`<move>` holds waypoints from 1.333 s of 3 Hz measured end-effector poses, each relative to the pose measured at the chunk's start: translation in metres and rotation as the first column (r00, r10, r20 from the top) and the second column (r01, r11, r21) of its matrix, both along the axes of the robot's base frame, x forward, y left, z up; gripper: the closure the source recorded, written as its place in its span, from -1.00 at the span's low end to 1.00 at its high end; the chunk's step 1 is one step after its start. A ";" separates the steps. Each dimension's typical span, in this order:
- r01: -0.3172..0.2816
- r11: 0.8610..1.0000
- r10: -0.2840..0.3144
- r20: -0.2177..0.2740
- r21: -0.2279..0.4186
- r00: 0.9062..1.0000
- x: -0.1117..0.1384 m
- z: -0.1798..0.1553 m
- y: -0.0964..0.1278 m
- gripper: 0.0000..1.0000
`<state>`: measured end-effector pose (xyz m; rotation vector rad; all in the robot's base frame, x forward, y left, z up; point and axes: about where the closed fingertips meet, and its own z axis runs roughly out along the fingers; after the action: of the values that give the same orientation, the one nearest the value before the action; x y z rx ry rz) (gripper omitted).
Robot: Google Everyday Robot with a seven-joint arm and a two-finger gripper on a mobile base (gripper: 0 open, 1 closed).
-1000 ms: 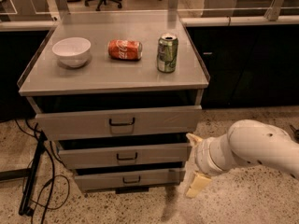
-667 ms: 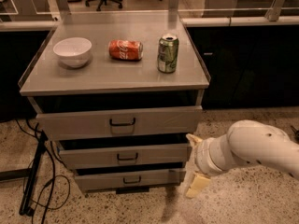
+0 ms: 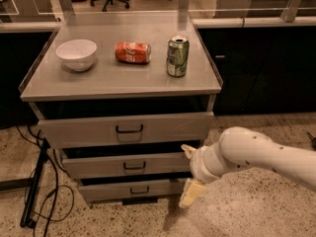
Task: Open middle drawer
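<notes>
The middle drawer (image 3: 131, 165) is a low grey front panel with a small dark loop handle at its centre, set between a taller top drawer (image 3: 127, 129) and a bottom drawer (image 3: 136, 190). It stands slightly proud of the cabinet, with a dark gap above it. My gripper (image 3: 188, 174) is at the right end of the middle drawer's front, at the cabinet's right edge. One cream finger (image 3: 188, 150) points up by the drawer's top corner, the other (image 3: 191, 193) points down toward the floor. They hold nothing.
On the cabinet top (image 3: 123, 83) stand a white bowl (image 3: 76, 54), a red cola can (image 3: 133, 52) lying on its side and an upright green can (image 3: 177, 56). Black cables (image 3: 42, 181) lie on the floor at the left. Dark cabinets (image 3: 266, 68) stand behind.
</notes>
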<state>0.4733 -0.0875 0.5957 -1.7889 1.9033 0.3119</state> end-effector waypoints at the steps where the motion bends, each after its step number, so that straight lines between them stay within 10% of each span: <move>1: -0.013 0.999 0.014 -0.028 0.045 1.000 0.014 -0.039 0.016 -1.00; 4: 0.001 0.992 0.003 -0.026 0.127 1.000 0.063 -0.126 0.045 -1.00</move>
<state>0.5365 -0.0424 0.4701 -1.7105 1.8571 0.4485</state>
